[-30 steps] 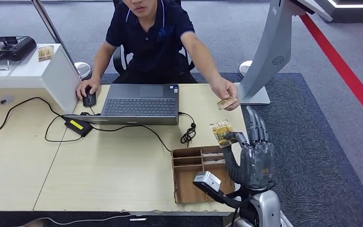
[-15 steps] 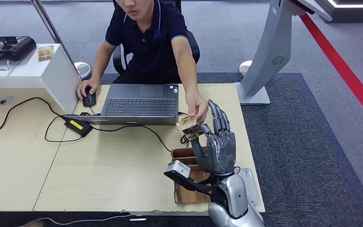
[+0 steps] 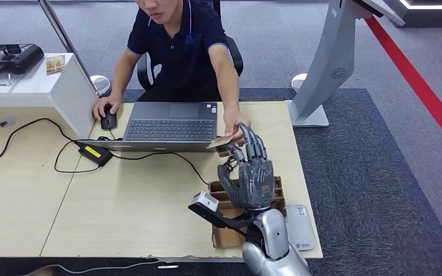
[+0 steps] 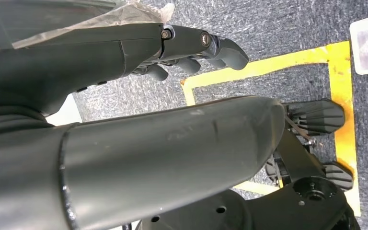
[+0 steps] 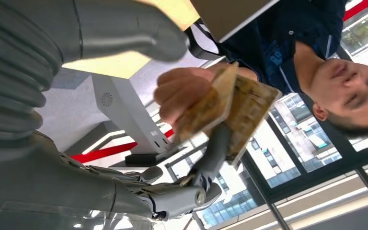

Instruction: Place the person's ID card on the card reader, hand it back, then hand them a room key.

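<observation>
While raised above the desk [image 3: 149, 213] near its far edge, just by the laptop's [image 3: 170, 123] right front corner, releases a key card [image 5: 251, 108] to the seated person. Right hand [image 3: 252, 172] upright, palm turned towards the left, fingers [image 3: 253, 144] stretched up and slightly spread, forearm rising steeply from the desk's near right corner. Open at the key card, with one dark-tipped finger [image 5: 215, 143] laid across its face.

Meets the person's hand [image 3: 234, 122] right at the fingertips. Already grips a second card [image 5: 208, 103], overlapping the key card; the person's hand bears the key card's weight.

Judged thin, stiff, very light and smooth, so likely to slip or flip out of a loose pinch. Best taken by one short edge, flat faces between thumb and finger, leaving the far half free for the person to grasp. Calls for releasing only once the person's grip is sure.

Left hand [image 4: 196, 48] hanging low beside the body over carpet, holding nothing, fingers loosely bent; open wide.
</observation>
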Controlling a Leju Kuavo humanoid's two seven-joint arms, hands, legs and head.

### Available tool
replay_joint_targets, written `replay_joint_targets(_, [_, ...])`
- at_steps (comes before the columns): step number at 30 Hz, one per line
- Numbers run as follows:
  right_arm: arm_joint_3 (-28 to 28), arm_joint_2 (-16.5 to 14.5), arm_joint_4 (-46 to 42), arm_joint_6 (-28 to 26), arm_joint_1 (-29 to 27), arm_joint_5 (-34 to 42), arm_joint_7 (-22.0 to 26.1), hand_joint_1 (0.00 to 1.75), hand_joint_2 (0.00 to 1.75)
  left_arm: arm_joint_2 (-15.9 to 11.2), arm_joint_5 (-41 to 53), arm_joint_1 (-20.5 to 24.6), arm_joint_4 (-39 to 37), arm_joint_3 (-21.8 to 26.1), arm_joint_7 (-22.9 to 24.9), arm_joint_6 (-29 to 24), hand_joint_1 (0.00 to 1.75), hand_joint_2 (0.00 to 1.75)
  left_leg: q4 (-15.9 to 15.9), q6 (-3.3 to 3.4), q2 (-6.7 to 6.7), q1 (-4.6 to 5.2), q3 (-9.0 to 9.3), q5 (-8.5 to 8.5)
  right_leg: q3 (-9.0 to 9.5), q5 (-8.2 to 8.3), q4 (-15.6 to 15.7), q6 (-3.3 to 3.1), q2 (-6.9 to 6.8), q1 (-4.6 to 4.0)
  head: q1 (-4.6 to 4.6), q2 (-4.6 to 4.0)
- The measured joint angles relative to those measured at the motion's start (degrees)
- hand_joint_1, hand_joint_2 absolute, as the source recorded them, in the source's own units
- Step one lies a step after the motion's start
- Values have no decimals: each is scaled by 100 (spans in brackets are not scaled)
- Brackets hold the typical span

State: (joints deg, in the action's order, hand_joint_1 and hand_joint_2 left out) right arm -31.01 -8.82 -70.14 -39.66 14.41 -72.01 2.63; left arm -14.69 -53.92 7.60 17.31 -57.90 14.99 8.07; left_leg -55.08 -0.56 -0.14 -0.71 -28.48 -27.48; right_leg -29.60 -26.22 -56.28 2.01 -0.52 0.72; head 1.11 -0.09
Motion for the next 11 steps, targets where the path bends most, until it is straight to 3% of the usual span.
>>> replay_joint_targets(11, [78, -65, 92, -3, -14, -55, -71, 0, 175, 0, 10, -5, 0, -4, 0, -2, 0, 0, 0, 0, 0, 0, 2, 0, 0, 0, 0, 0, 0, 0, 0, 0])
